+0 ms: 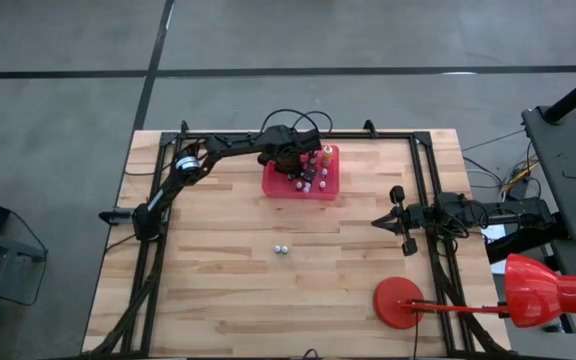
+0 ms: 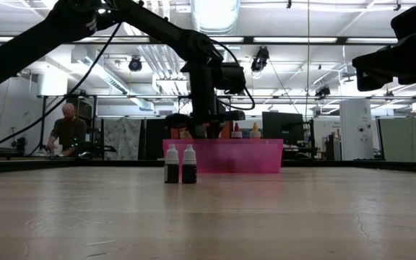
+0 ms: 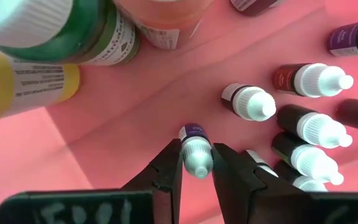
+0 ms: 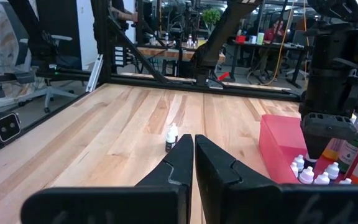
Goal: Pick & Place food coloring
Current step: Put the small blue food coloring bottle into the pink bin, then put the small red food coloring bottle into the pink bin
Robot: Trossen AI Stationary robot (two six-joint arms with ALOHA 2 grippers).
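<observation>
The red tray (image 1: pixel 330 186) sits at the table's far middle and holds several food coloring bottles (image 3: pixel 309 79), small ones with white caps and taller ones (image 3: pixel 73 37) with green, yellow and orange bodies. My left gripper (image 3: pixel 197 167) reaches down into the tray and is shut on a small purple-labelled bottle (image 3: pixel 194 142). Two more small bottles (image 1: pixel 282 248) stand upright on their bases at the table's middle, also seen in the low view (image 2: pixel 180 165). My right gripper (image 4: pixel 194 158) waits shut near the table's right edge (image 1: pixel 396 218). My left gripper pinches the small purple-labelled bottle by its white cap (image 3: pixel 197 158), one finger (image 3: pixel 168 165) on each side. The fingers come from above, pointing down into the tray. The bottle stands upright; whether its base rests on the tray floor I cannot tell.
Other small bottles (image 3: pixel 253 102) stand close beside the held one inside the tray. A red round-based lamp-like object (image 1: pixel 400 302) stands at the near right corner. A black frame (image 1: pixel 423 180) borders the table. Bare wood lies between the tray and the two loose bottles.
</observation>
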